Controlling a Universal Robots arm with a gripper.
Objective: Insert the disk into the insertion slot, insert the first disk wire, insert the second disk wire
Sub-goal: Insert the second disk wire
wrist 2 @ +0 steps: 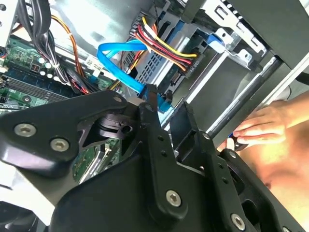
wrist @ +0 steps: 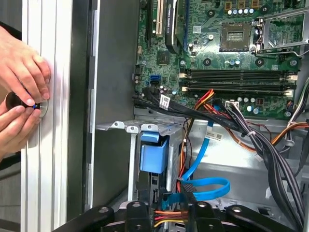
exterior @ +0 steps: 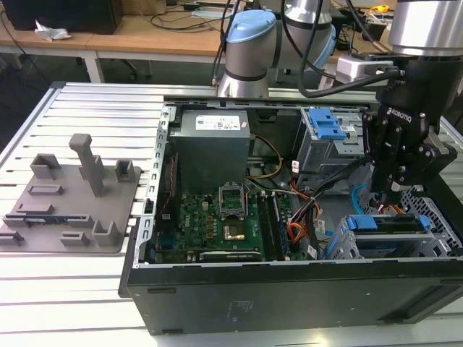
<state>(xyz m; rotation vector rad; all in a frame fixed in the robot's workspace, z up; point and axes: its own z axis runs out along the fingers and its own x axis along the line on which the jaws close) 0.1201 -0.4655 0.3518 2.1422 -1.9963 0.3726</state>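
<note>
My gripper [wrist 2: 153,102] sits low over the drive cage end of the PC case, fingers part open around the dark plug of the second disk wire [wrist 2: 116,65], light-blue flat cable looping away from my fingertips toward the board. Disk [exterior: 387,224] looks already seated in the insertion slot [exterior: 434,210], directly below me, blue caddy edge showing. Its rear connector edge lies just ahead of the plug, red/yellow bundle already there. A person's hand [wrist 2: 260,128] is off to the side, well apart.

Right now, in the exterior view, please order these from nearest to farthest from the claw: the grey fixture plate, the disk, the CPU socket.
1. The disk: just below the claw, at the exterior view's right.
2. The CPU socket: on the motherboard, mid-case.
3. The grey fixture plate: outside the case, far at the exterior view's left.
</note>
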